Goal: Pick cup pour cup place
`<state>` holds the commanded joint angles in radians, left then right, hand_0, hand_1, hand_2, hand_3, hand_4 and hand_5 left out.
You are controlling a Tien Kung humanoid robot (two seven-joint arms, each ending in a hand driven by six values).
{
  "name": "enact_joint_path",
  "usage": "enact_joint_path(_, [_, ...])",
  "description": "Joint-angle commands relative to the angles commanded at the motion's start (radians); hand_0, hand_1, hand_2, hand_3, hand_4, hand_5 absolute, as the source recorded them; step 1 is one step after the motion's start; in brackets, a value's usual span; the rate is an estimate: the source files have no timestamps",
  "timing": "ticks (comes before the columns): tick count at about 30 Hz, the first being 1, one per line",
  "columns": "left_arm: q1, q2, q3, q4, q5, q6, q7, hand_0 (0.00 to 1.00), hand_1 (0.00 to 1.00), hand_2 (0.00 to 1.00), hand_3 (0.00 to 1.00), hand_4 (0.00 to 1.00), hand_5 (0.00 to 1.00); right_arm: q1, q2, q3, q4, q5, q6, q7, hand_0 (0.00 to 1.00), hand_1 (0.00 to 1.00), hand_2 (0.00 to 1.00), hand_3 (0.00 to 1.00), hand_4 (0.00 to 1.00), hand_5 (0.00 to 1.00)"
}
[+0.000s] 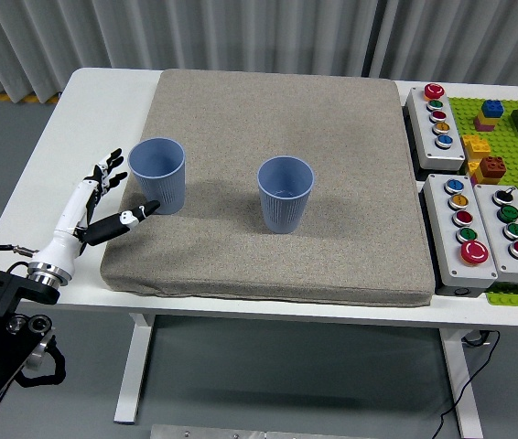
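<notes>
Blue ribbed plastic is what you are dealing with: two matching cups on the grey-brown pad (241, 119) that covers most of the white table (67, 119). The left cup (157, 175) stands upright near the pad's left edge; the middle cup (285, 194) stands upright around the pad's centre, well apart from it. Your left hand (102, 203) sits just beside the left cup, off the pad's left edge, with fingers (111, 165) spread and the thumb (131, 218) pointing toward the cup's base. It holds nothing.

Your left hand is drawing back from the left cup. For any later pick, bring the palm square to the cup wall before closing, with the thumb on the near side and the fingers wrapping the far side. Grip around mid-height, since thin plastic like this probably flexes near the rim and slips near the base. Close gently; a hard squeeze could buckle it. The pad looks soft, so a sideways nudge may tip the cup.

Your right arm is out of view. Button boxes (471, 224) and a green brick plate (501, 128) sit to the right, clear of the work.
</notes>
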<state>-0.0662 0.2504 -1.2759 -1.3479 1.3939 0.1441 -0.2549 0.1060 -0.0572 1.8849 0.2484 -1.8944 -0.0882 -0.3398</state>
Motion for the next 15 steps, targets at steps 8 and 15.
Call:
enact_joint_path(8, [-0.03,0.0,-0.088,-0.076,-0.066,-0.016,0.012,0.889,0.904,0.998,0.998,0.998,0.521,-0.001,0.0,-0.003,0.0,0.0,0.001,0.0,0.651,0.652,0.576,0.592,0.002,0.037])
enact_joint_path(15, [-0.068,-0.019,-0.122,-0.073,-0.329,-0.073,0.018,0.864,0.855,0.998,0.998,0.997,0.998,-0.004,0.002,-0.006,0.0,0.002,0.0,-0.001,0.651,0.652,0.576,0.591,0.002,0.035])
